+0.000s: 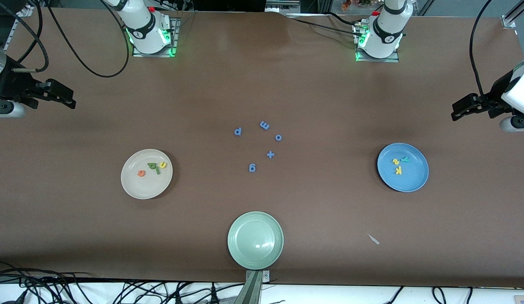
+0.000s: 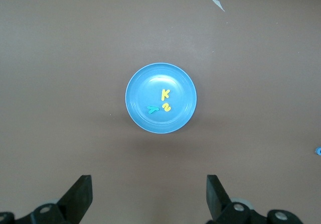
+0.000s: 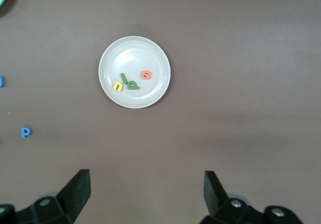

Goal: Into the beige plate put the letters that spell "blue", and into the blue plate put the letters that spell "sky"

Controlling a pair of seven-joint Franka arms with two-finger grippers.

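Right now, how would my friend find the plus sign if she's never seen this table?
Start at the pale green plate, the plate nearest the front camera. Farther from the camera than it, mid-table, lies a loose ring of small blue foam shapes. The plus sign is the only one there that is a cross, not a letter.

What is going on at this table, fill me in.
Nothing is being handled right now. The beige plate already holds the green b, green l, yellow u and orange e. The blue plate holds the yellow s, yellow k and teal y. The left gripper and right gripper wait open and empty at their ends of the table. Blue letters lie mid-table, farther from the camera than the pale green plate.
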